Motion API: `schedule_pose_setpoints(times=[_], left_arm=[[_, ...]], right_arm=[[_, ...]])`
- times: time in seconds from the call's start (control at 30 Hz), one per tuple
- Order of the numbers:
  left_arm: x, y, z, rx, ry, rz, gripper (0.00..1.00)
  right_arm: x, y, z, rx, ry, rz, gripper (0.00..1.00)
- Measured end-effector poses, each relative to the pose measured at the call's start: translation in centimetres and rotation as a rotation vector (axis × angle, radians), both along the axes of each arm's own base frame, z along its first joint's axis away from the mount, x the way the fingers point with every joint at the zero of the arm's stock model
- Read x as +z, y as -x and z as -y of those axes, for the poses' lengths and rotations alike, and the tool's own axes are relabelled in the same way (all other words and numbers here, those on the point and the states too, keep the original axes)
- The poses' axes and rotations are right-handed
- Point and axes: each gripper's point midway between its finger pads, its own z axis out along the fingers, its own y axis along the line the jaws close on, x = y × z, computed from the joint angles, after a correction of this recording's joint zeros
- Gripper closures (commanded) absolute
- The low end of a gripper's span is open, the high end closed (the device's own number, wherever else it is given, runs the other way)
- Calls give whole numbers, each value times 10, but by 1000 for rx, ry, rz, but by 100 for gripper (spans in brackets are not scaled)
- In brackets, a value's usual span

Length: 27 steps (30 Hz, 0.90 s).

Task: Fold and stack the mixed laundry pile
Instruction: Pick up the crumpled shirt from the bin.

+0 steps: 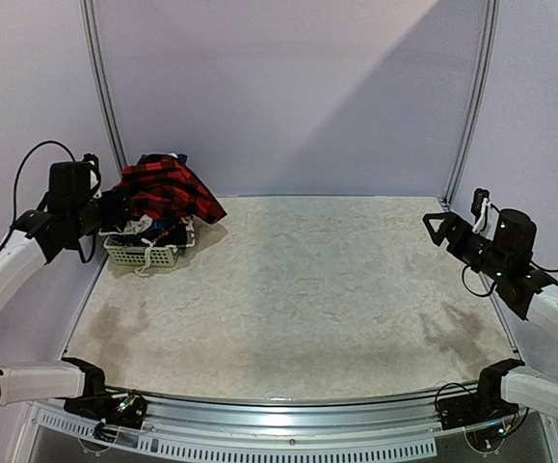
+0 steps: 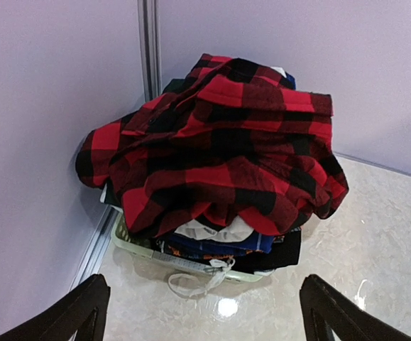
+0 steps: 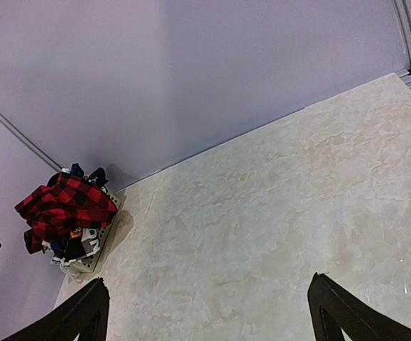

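From above, nearest to me are the black bolted base of the left arm (image 1: pixel 105 397) and the black bolted base of the right arm (image 1: pixel 471 400), at the near edge of the pale marbled table (image 1: pixel 307 299). The mixed laundry pile (image 1: pixel 163 198) sits in the far-left corner, heaped in a small white lattice plastic basket (image 1: pixel 144 255). A red-and-black plaid shirt (image 1: pixel 172 183) is draped over the top. The left gripper (image 1: pixel 117 210) hangs just beside the pile on its left side, jaws spread and holding nothing. The right gripper (image 1: pixel 440 229) hovers at the far-right edge, well apart from the pile with the whole table between. Its jaws are also spread and empty.

From the left wrist, the two black fingers (image 2: pixel 81 312) stand wide at the bottom corners, and the pile lies straight ahead between them. The plaid shirt spreads crosswise, side to side, its hem overhanging the basket rim. White cloth (image 2: pixel 209 229) and blue cloth (image 2: pixel 226 245) peek out beneath.

From the right wrist, the black fingers (image 3: pixel 84 312) frame bare table, and the pile is small and far off to the left.

I judge the left arm the nearer by far. The first pick should fall to it, reaching forward and down onto the shirt's upper fold.
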Motion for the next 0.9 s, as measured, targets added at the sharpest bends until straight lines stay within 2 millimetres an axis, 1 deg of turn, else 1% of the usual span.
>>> schedule_pose_setpoints(times=[0.07,0.13,0.27,0.33,0.4,0.5,0.63,0.7,0.9], left_arm=[[5,-14,3,-16,-8,-6,7],[6,-22,1,-20,-9,-14,7],[9,-50,-3,-32,1,-36,7],[8,-62,-3,-41,5,-50,8],[5,-72,-5,-47,14,-64,12],[1,-82,-12,-45,23,-79,17],[3,-100,-24,-38,35,-84,19],[-3,-108,-30,-36,45,-97,22],[-39,-122,-41,-44,79,-177,24]], right_arm=[[1,2,-4,22,1,3,1],[1,3,-7,40,2,5,1],[6,8,-14,84,-5,23,1],[10,12,-18,116,-10,43,1],[11,15,-22,142,-11,56,1],[11,19,-27,172,-10,59,1],[11,21,-32,200,-15,61,1],[11,21,-34,214,-18,64,1],[12,22,-39,234,-22,66,1]])
